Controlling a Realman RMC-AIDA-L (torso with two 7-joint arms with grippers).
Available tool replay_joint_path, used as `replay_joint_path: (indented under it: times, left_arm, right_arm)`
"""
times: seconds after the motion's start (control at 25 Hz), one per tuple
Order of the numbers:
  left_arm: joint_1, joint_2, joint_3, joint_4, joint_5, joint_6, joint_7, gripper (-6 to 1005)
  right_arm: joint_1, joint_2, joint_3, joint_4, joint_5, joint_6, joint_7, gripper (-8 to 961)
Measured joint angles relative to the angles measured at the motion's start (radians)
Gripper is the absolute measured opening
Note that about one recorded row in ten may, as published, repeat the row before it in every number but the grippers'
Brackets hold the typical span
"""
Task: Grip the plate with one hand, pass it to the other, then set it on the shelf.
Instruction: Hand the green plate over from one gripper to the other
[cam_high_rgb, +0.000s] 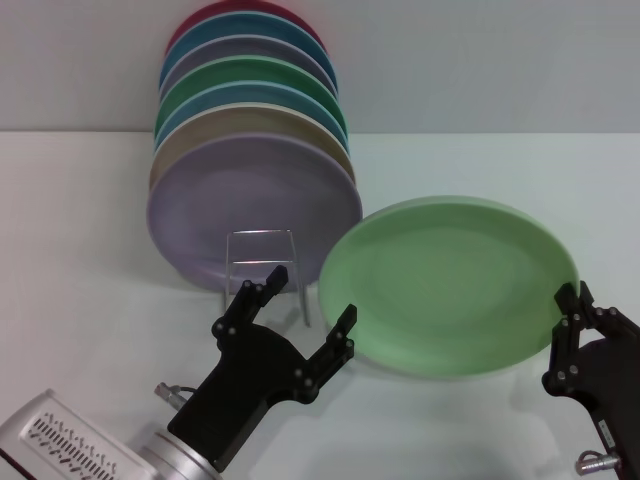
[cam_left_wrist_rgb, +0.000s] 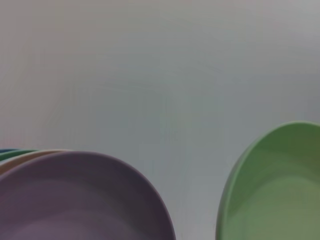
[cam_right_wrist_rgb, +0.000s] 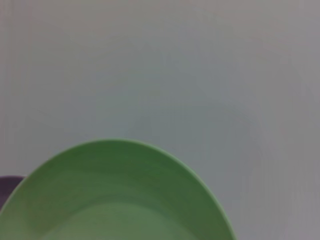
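The light mint-green plate (cam_high_rgb: 450, 285) hangs tilted above the table, right of the rack. It also shows in the left wrist view (cam_left_wrist_rgb: 280, 190) and the right wrist view (cam_right_wrist_rgb: 120, 200). My right gripper (cam_high_rgb: 574, 312) is shut on the plate's right rim and holds it up. My left gripper (cam_high_rgb: 305, 308) is open at the plate's lower left rim, with one finger (cam_high_rgb: 342, 328) in front of that rim and the other (cam_high_rgb: 258, 292) near the rack. The silver wire shelf (cam_high_rgb: 262, 250) stands left of the plate, and its front upright loop is free.
A row of upright plates fills the back of the rack: a lavender plate (cam_high_rgb: 250, 210) in front, then tan, blue, emerald green (cam_high_rgb: 260, 75) and others. The white table (cam_high_rgb: 80, 300) runs back to a grey wall.
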Motion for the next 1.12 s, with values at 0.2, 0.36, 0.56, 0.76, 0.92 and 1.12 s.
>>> replay_joint_path:
  times: [0.2, 0.36, 0.56, 0.76, 0.92, 1.12]
  left_arm:
    - [-0.003, 0.000, -0.006, -0.005, 0.001, -0.013, 0.000, 829]
    - [-0.013, -0.001, -0.010, -0.007, 0.001, -0.024, 0.000, 820]
    - [-0.019, -0.001, -0.014, -0.010, 0.000, -0.030, 0.000, 806]
    - [-0.024, -0.002, -0.032, -0.018, 0.001, -0.058, 0.000, 791]
    - [-0.025, -0.003, -0.057, -0.039, -0.006, -0.094, 0.039, 779]
    - [-0.020, -0.003, -0.066, -0.051, -0.007, -0.104, 0.058, 765]
  right_arm:
    - [-0.002, -0.001, -0.015, -0.004, -0.002, -0.011, 0.000, 18]
    - [-0.002, -0.002, -0.022, -0.006, 0.002, -0.013, -0.001, 19]
    - [-0.008, -0.001, -0.021, -0.005, 0.004, -0.025, -0.011, 20]
    - [-0.021, 0.000, -0.019, 0.003, 0.005, -0.035, -0.026, 20]
    - [-0.030, 0.000, -0.017, 0.005, 0.005, -0.040, -0.027, 19]
    - [-0.033, 0.001, -0.017, 0.010, 0.016, -0.041, -0.038, 19]
